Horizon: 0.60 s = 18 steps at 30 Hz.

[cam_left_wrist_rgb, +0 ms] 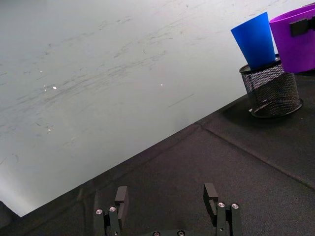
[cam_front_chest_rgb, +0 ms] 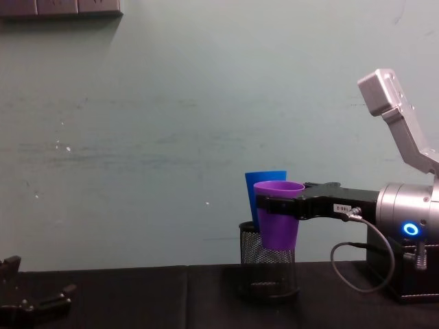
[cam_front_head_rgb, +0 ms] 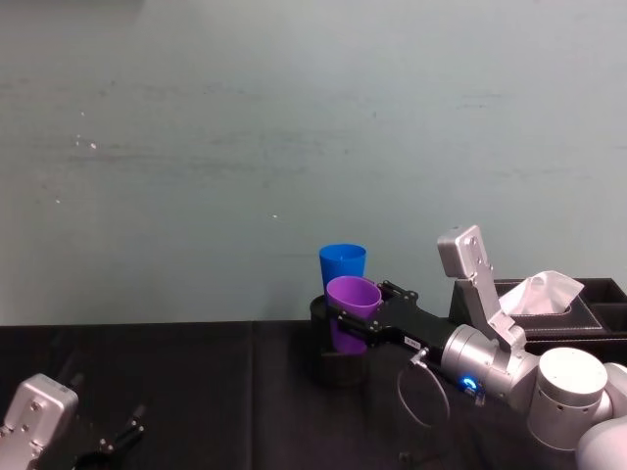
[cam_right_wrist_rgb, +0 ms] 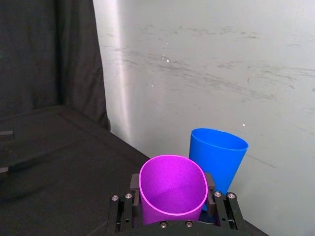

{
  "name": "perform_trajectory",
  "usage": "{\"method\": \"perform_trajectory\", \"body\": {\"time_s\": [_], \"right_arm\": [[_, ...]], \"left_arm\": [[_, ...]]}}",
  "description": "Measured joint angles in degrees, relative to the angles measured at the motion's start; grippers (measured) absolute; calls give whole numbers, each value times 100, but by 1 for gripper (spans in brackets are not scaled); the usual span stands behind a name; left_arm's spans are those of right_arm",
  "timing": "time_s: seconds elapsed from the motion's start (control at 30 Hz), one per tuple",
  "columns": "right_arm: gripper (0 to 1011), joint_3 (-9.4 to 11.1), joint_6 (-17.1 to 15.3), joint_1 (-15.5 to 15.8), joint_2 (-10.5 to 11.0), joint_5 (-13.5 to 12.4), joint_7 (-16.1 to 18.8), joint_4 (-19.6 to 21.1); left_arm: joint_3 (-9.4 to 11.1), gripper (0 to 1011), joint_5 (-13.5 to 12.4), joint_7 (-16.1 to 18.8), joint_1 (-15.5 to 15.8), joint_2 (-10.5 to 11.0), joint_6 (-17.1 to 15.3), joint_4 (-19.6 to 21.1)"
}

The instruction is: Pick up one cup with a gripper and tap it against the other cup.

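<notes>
Field notes. The black-covered table meets a pale wall at the back. The right arm reaches in from the right and level.

The mesh pen holder stands near the wall, with the blue cup in it, leaning a little.

The purple cup is off the table, upright, close in front of the blue one, its base below the holder's rim. We cannot tell whether the two touch.

The right gripper has its fingers clamped on the purple cup's sides just below the rim.

We judge the tap to be the step in hand. It calls for a short, gentle nudge toward the wall, wall against wall, with the grip kept firm. The blue cup sits loose, so a hard knock could tip it.

The left gripper hangs low over the table's left side, spread and empty.
</notes>
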<state>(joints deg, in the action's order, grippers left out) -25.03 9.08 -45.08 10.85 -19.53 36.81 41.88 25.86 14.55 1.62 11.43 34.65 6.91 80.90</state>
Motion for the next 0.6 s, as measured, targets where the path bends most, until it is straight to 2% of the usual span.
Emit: {"method": "perform_trajectory", "body": {"time_s": [0.6], "right_arm": [[736, 0, 0, 0, 0, 0, 0, 0]], "left_arm": [[0, 1000, 0, 0, 0, 0, 0, 0]]}}
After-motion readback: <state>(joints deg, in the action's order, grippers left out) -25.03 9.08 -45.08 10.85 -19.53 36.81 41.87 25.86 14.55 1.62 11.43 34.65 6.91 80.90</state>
